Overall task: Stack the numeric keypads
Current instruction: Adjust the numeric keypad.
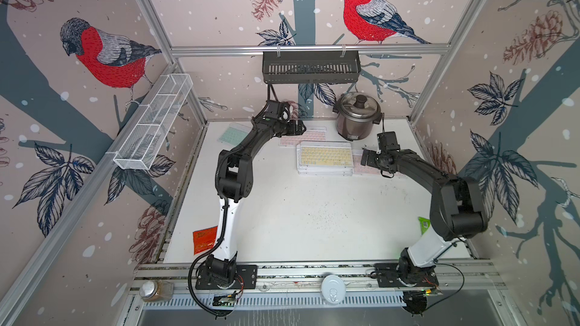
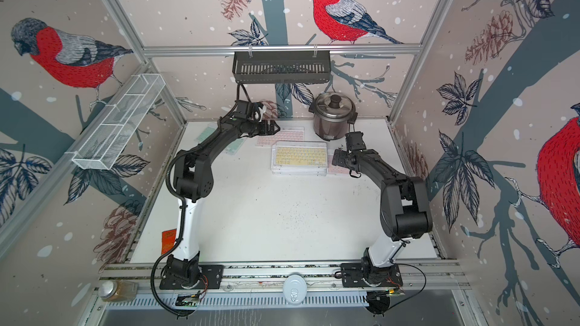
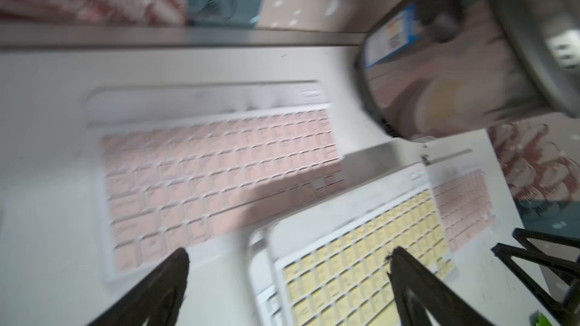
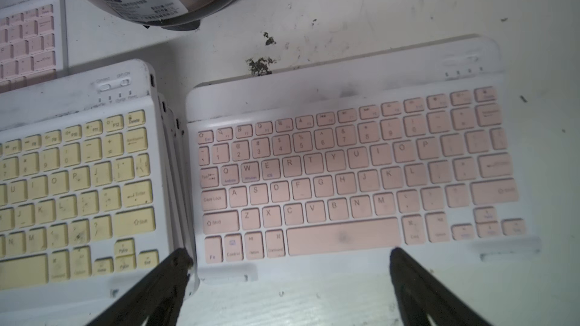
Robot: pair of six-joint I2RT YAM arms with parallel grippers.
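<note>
Several keyboards lie at the back of the table. A stack topped by a yellow-keyed one (image 1: 324,156) (image 2: 299,155) (image 3: 361,261) (image 4: 78,189) sits in the middle. A pink one (image 1: 306,136) (image 3: 219,177) lies behind it, another pink one (image 1: 361,166) (image 4: 345,177) lies to its right, and a mint green one (image 1: 232,133) lies at the far left. My left gripper (image 1: 298,127) (image 3: 288,257) hovers open and empty over the rear pink keyboard and the stack's corner. My right gripper (image 1: 365,158) (image 4: 288,254) hangs open and empty over the right pink keyboard's front edge.
A steel rice cooker (image 1: 357,117) stands at the back right, close to the keyboards. A red packet (image 1: 204,239) lies at the front left and a green packet (image 1: 423,225) at the right edge. A white wire basket (image 1: 153,123) and a black basket (image 1: 310,67) hang on the walls.
</note>
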